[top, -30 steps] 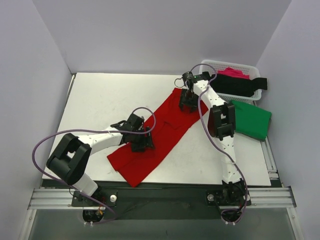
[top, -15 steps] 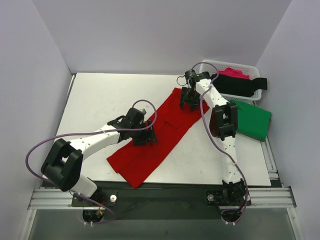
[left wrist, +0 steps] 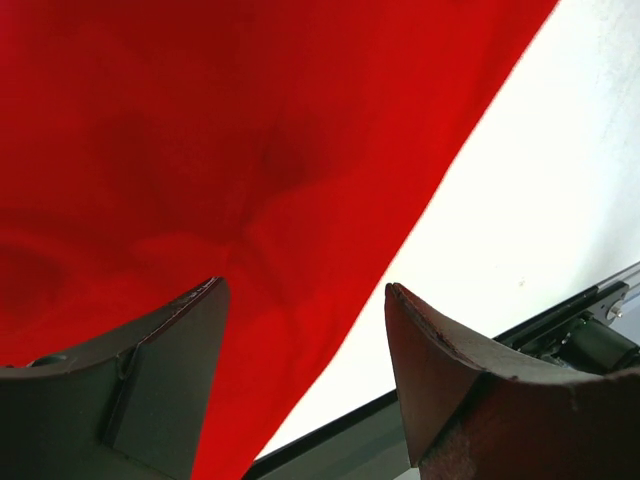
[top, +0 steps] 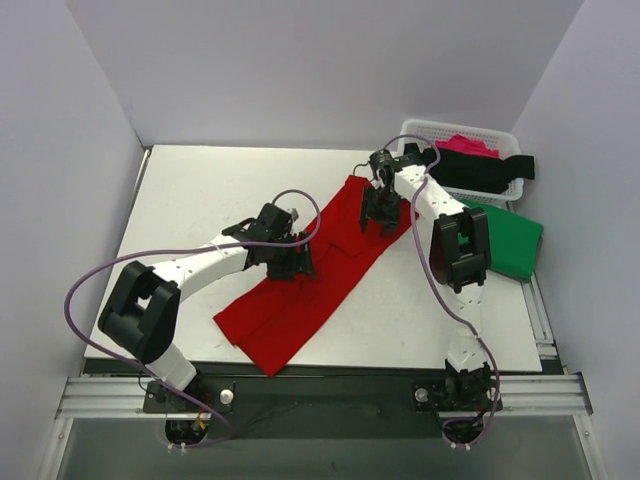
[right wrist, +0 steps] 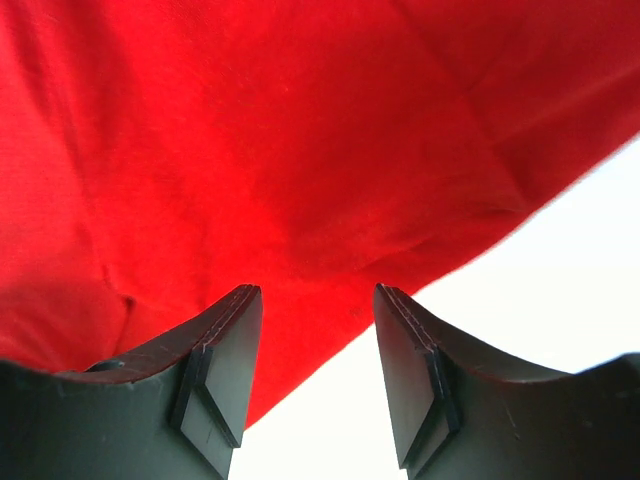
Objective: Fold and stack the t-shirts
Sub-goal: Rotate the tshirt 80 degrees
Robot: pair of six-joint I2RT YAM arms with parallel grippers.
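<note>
A large red t-shirt (top: 318, 270) lies folded into a long diagonal strip across the table, from the near left up to the far right. My left gripper (top: 296, 265) hovers open over its middle; in the left wrist view the red cloth (left wrist: 220, 170) fills the space beyond the spread fingers, nothing between them. My right gripper (top: 380, 215) hangs open over the strip's far end, and the right wrist view shows the red cloth's (right wrist: 300, 150) edge under the gap. A green t-shirt (top: 505, 240) lies folded at the right. Black (top: 480, 172) and pink (top: 468, 145) t-shirts rest in the basket.
A white lattice basket (top: 425, 130) stands at the far right corner with the black shirt draped over its rim. White walls close in the table on three sides. The table's (top: 200, 190) dark front edge (left wrist: 330, 430) shows in the left wrist view.
My left gripper has moved away from me along the red strip. My right gripper has shifted slightly over the strip's far end. The shirt lies as before.
</note>
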